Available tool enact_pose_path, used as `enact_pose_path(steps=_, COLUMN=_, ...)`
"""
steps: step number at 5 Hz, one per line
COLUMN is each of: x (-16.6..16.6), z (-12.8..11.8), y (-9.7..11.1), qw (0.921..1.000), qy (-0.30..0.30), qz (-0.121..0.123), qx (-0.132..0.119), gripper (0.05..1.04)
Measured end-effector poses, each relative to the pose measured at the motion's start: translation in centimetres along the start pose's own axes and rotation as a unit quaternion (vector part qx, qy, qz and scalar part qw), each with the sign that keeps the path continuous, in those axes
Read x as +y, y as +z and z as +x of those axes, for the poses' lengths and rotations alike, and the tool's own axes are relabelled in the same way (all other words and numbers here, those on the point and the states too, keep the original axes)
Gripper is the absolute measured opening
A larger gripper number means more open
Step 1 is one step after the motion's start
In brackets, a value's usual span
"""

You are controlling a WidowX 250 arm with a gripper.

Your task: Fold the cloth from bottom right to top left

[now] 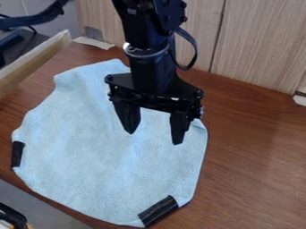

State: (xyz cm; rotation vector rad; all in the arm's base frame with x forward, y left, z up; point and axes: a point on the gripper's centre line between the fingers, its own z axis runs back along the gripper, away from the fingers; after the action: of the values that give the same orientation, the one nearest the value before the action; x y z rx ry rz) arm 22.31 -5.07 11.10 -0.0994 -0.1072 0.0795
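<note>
On the wooden table (257, 147), looking at spread cloth (90, 152) under gripper (154, 138) with parted, empty jaws; seemingly unfolded, needing the whole fold.

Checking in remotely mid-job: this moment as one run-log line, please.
gripper: open, empty, over cloth | cloth: spread on table | black strips: at its left and lower-right edges | fold: not made

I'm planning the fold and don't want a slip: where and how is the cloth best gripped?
Probably at the bottom-right edge, by the black tape, coming from above. The cloth lies nearly flat, so pinching up that short, straight stretch looks surest. The tool is open and points down, but would first need to move to that edge.
</note>
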Motion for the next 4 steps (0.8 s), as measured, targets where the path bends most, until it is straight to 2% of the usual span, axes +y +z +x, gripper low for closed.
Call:
enact_pose_path(steps=1, x=0.1, z=-0.2, y=-0.4, qw=1.0, qy=0.003, qz=0.002, qx=0.008, gripper=0.999)
enact_pose_path(steps=2, x=0.1, z=-1.5, y=-2.0, qw=0.9995, qy=-0.012, qz=0.022, qx=0.02, gripper=0.999)
enact_pose_path(steps=3, x=0.2, z=-3.0, y=-4.3, qw=0.9979, qy=-0.036, qz=0.052, qx=0.015, gripper=0.999)
enact_pose_path(steps=4, x=0.0, z=-4.4, y=-6.7, qw=0.9954, qy=-0.06, qz=0.069, qx=0.028, gripper=0.999)
